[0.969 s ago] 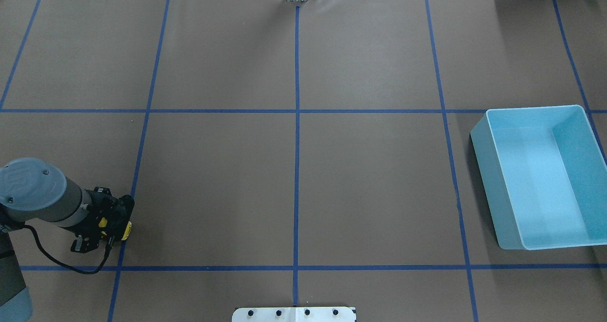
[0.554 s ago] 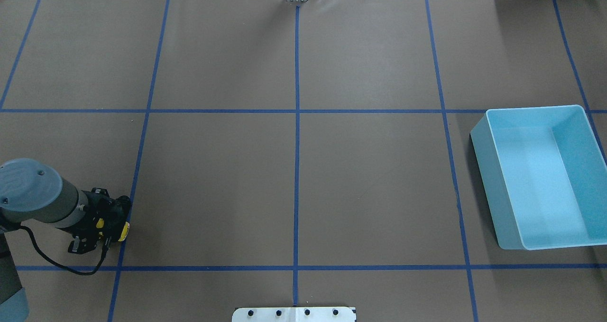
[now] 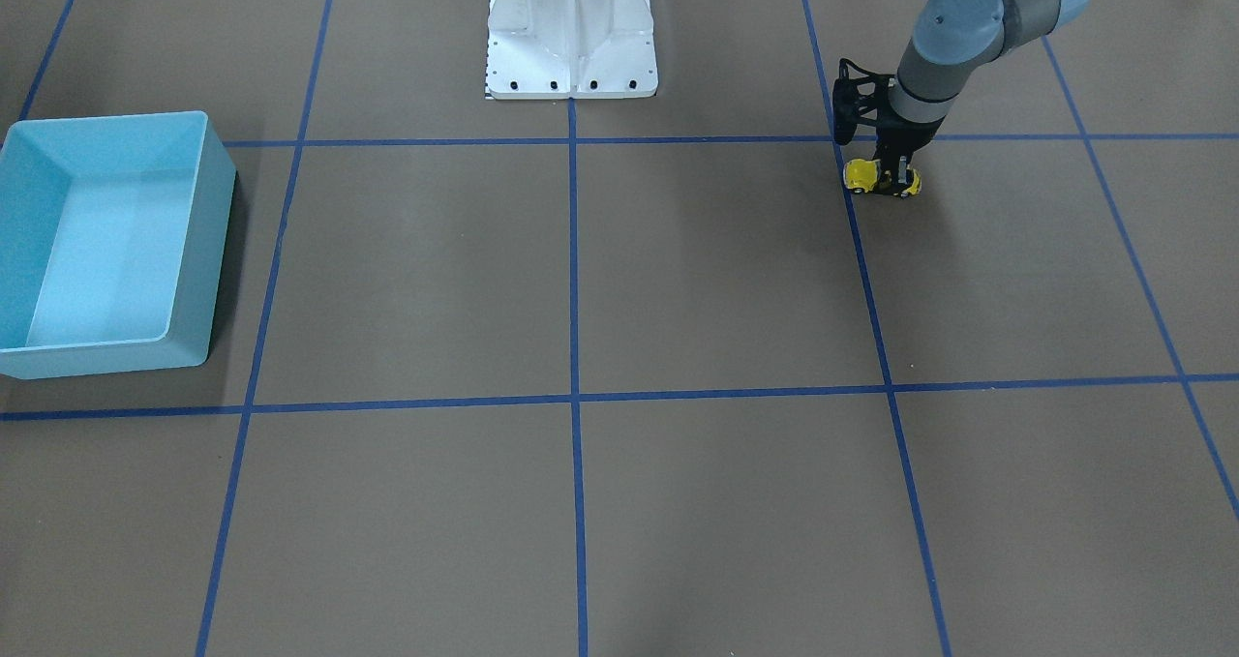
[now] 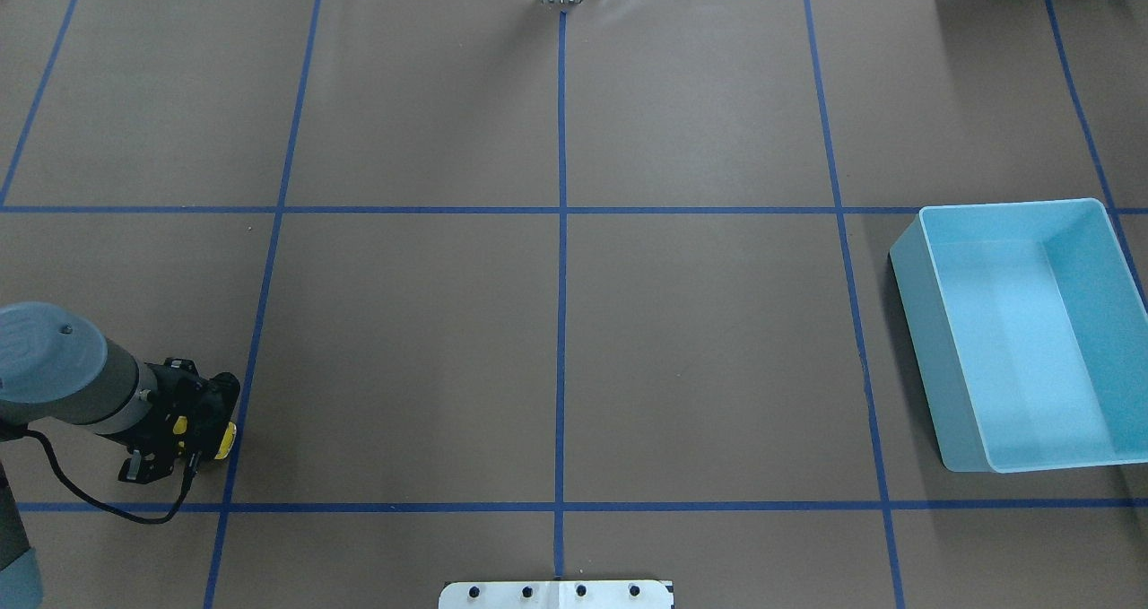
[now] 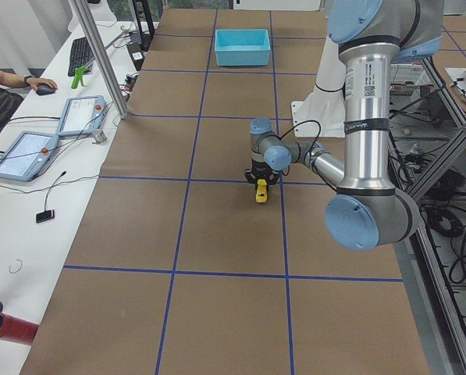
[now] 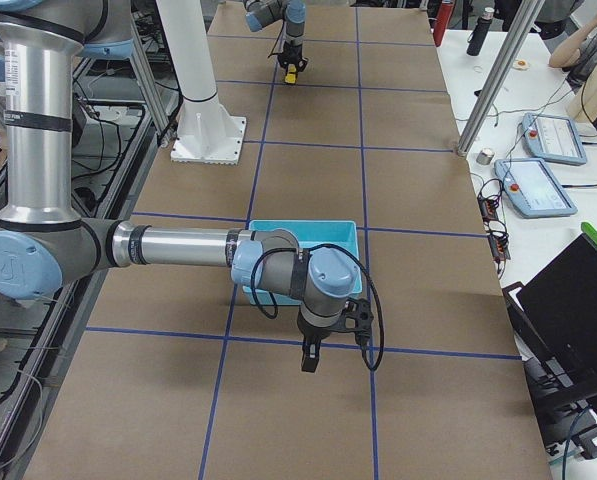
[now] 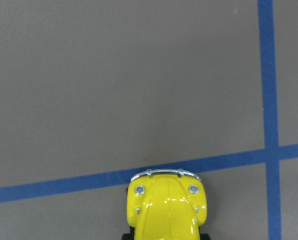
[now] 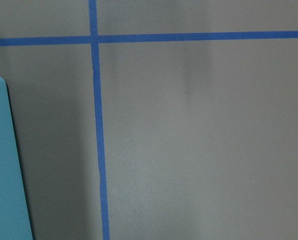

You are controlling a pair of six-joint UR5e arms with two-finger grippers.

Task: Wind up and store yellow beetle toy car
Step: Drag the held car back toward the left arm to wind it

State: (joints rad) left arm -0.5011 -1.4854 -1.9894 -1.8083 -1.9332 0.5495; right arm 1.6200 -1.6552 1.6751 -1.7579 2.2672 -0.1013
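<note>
The yellow beetle toy car (image 3: 858,176) stands on its wheels on the brown table, beside a blue tape line at the robot's left. My left gripper (image 3: 883,177) points down and is shut on the car's sides. In the overhead view the car (image 4: 227,441) peeks out from under the gripper (image 4: 204,439). The left wrist view shows its hood (image 7: 167,205) pointing at a tape line. My right gripper (image 6: 313,352) shows only in the exterior right view, low over the table beside the light blue bin (image 6: 308,232); I cannot tell whether it is open or shut.
The light blue bin (image 4: 915,340) stands empty at the table's far right, its edge in the right wrist view (image 8: 4,165). The white robot base plate (image 3: 571,76) is at the near middle edge. Blue tape lines grid the table.
My left gripper has moved left and slightly toward the robot's edge, dragging the yellow car along the table with it. The bin has not moved.
</note>
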